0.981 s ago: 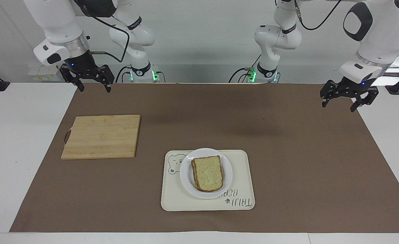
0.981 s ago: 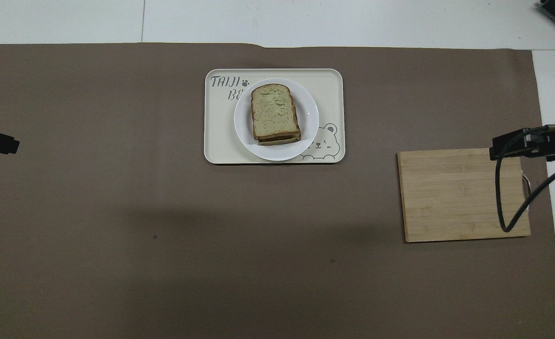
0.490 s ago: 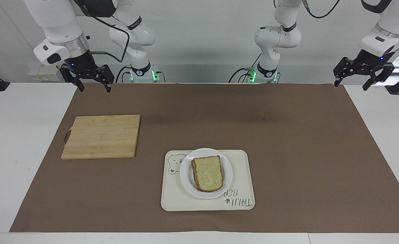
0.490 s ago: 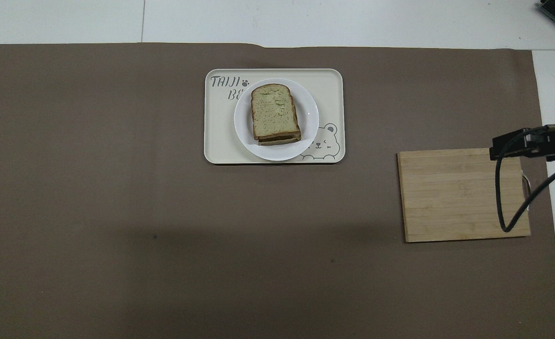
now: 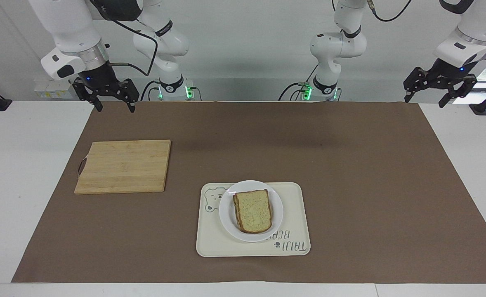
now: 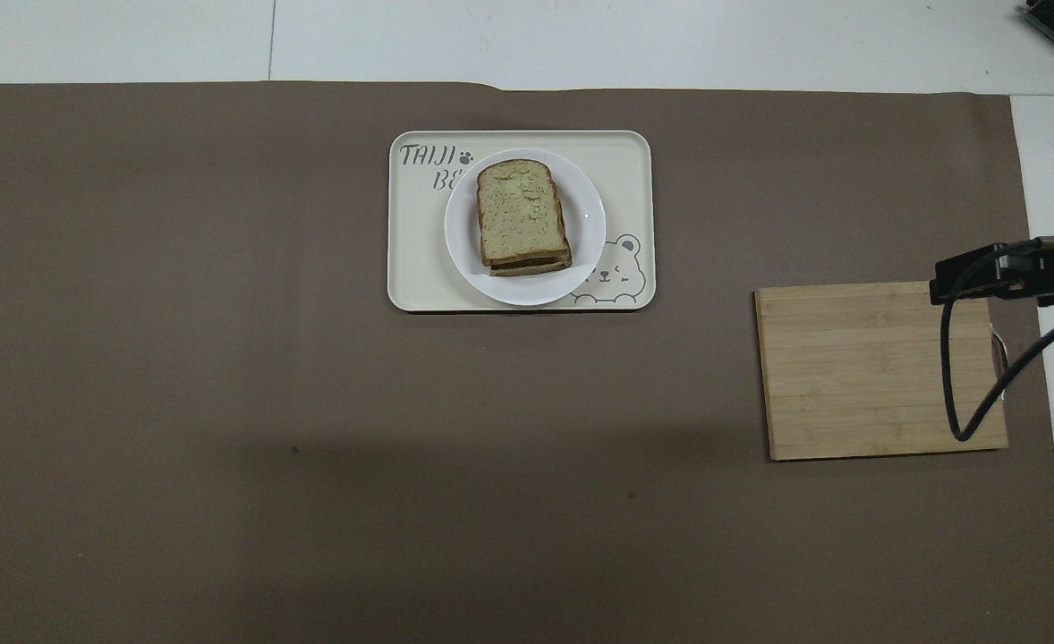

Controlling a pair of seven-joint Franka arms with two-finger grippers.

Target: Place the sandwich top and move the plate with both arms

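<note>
Bread slice: the sandwich top [image 5: 253,215] lies squarely on the lower slice, its rounded end pointing away from the robots; a second crust line shows under it in the overhead view.
Plate: the plate [image 5: 229,222] sits on the tray [image 5: 296,194], which rests near the tabletop edge farthest from the robots, about midway along it.
Board: the cutting board [image 5: 123,166] lies bare toward the right arm's end, nearer the robots than the tray.
Mat: the brown mat [image 5: 350,173] covers most of the tabletop [image 5: 28,173].
Left tool: the left tool [image 5: 435,87] hangs high over the mat's left side, fingers spread wide, holding nothing.
Right tool: the right tool [image 5: 110,98] hangs high over the right side of the mat above the board's end, fingers spread, holding nothing; this arm waits.
Change: a second ago the left tool was lower and over the mat's left side; it has since lifted and pulled out toward the tabletop's left edge, while bread, plate and right tool have stayed put.
Meaning: both placing and moving look done, and the arms appear to be returning to rest.
</note>
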